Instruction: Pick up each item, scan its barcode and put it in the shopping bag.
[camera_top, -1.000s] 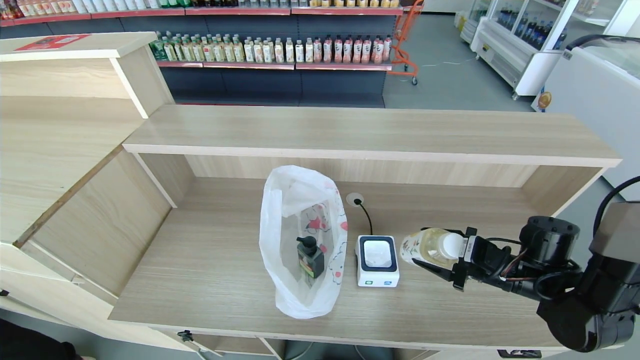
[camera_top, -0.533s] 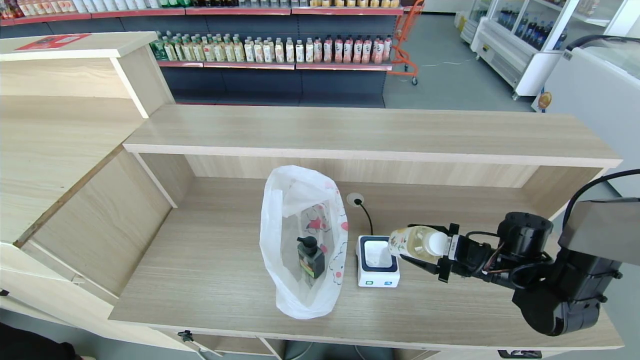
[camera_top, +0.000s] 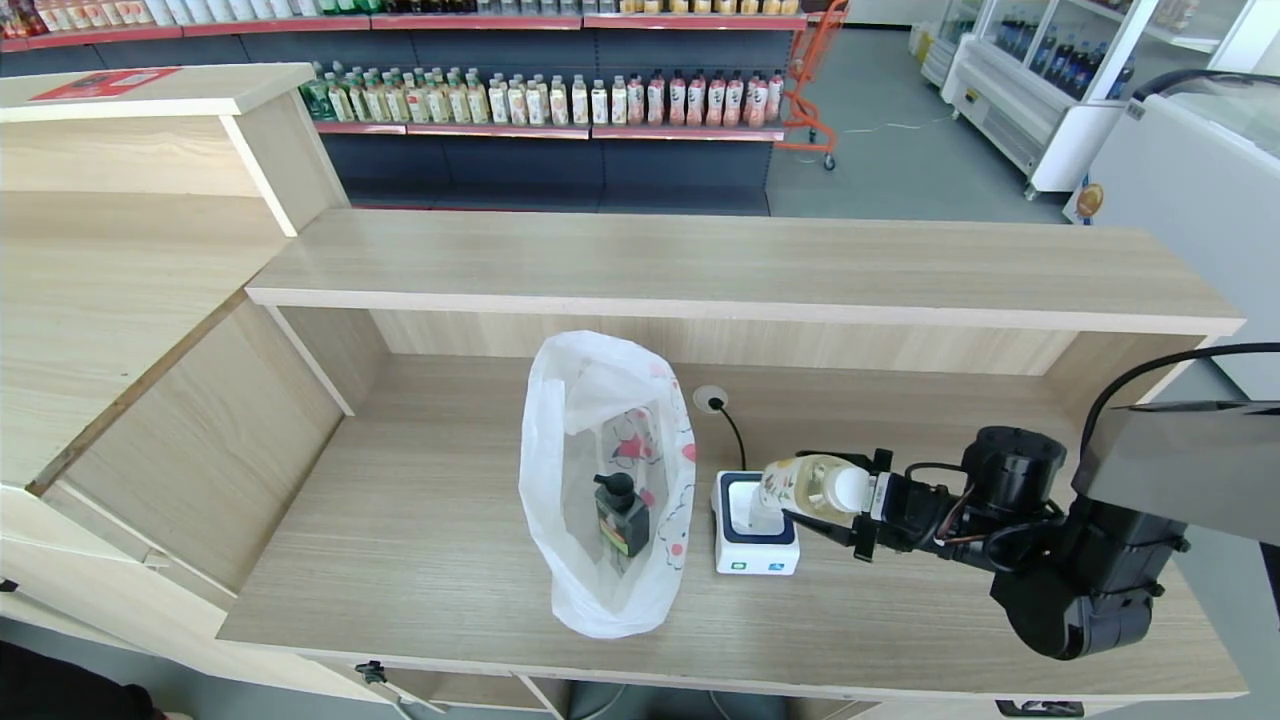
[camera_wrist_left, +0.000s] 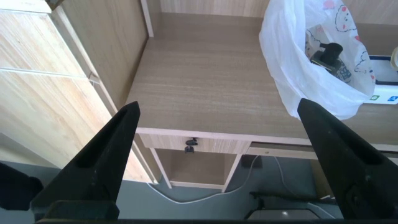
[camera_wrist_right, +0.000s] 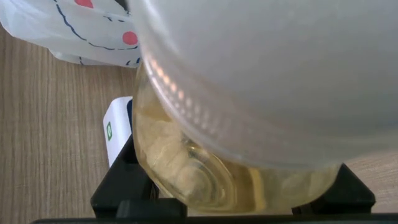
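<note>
**Second item at the scanner, one already bagged**

The pale-yellow drink bottle (camera_top: 808, 487) lies on its side in the air, cap toward 3 o'clock. The right gripper (camera_top: 822, 491) is clamped around its cap end, and its base hangs over the glass of the scanner (camera_top: 757, 556) from the 2 o'clock side. The right wrist view looks past the bottle (camera_wrist_right: 249, 124) onto the scanner's white edge (camera_wrist_right: 118, 134). At the scanner's 9 o'clock the shopping bag (camera_top: 545, 480) stands open on the counter (camera_top: 430, 540) with a dark pump bottle (camera_top: 620, 515) inside, so one item looks finished. By my reading the scan is the step in hand and bagging this bottle remains. The left gripper (camera_wrist_left: 217, 109) hangs spread wide and empty off the counter's 7 o'clock corner.
</note>
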